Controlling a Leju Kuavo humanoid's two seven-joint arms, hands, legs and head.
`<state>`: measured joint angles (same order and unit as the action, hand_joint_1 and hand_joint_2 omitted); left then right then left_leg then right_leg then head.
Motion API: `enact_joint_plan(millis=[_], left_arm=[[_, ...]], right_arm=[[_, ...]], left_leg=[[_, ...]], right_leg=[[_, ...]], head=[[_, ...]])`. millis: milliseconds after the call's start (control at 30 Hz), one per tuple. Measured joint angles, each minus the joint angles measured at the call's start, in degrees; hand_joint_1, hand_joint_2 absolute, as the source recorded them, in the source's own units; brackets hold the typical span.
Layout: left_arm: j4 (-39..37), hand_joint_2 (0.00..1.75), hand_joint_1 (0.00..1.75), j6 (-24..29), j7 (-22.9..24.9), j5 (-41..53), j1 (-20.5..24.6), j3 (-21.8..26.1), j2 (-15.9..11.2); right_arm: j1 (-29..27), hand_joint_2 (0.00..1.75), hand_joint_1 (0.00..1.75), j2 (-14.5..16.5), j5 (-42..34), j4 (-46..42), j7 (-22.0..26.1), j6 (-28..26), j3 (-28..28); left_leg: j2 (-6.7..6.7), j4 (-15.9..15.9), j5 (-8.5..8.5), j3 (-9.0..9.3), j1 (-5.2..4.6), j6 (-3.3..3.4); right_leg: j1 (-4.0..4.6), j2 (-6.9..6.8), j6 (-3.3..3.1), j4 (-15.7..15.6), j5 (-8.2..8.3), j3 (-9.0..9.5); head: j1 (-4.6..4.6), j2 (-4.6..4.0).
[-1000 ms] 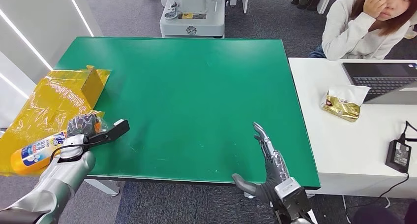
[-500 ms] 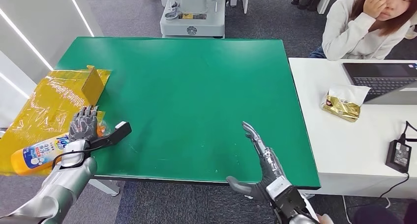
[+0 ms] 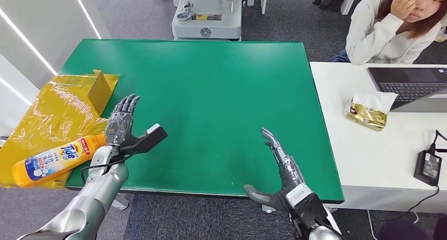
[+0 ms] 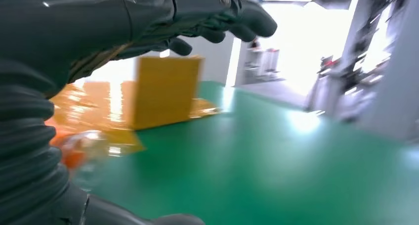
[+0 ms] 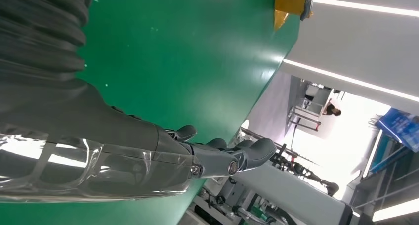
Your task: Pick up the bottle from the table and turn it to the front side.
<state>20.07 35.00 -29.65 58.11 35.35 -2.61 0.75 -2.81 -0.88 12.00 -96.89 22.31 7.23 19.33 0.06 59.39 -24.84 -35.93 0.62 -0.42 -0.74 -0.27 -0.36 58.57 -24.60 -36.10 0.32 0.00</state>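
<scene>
An orange bottle [image 3: 52,160] with a blue and white label lies on its side on yellow plastic sheeting at the table's near left edge, its cap end pointing toward my left hand. My left hand [image 3: 122,126] hovers open just right of the bottle's neck, fingers stretched forward and thumb out to the right, holding nothing. In the left wrist view the left hand [image 4: 148,22] has its fingers spread above the table, and a blurred orange patch of the bottle [image 4: 74,153] sits beside it. My right hand [image 3: 282,169] is open over the near right part of the green table [image 3: 211,92]; its fingers [image 5: 237,158] are extended.
Crinkled yellow sheeting [image 3: 47,113] with a small yellow box [image 3: 99,90] covers the table's left side. A white desk [image 3: 379,161] at the right carries a laptop [image 3: 411,84], a gold packet [image 3: 366,113] and a power adapter [image 3: 428,166]. A person [image 3: 395,26] sits behind it.
My left hand has lifted off the bottle, moved forward and to the right, and stayed open. The bottle now lies uncovered on the sheeting. My right hand stays open and has barely moved.
</scene>
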Motion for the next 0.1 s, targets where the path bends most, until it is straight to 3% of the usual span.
enact_joint_plan(millis=[100], left_arm=[[3.13, 1.75, 0.0, -1.08, -5.14, -5.46, -0.27, 0.79, 3.48]], right_arm=[[0.65, 1.75, 0.0, 0.27, -0.54, 0.38, -0.24, -0.32, -0.19]], left_leg=[[-0.01, 0.0, 0.0, -0.02, 0.0, 0.0]], right_leg=[[0.0, -0.02, 0.02, 0.0, 0.02, 0.01]], head=[[0.01, 0.0]])
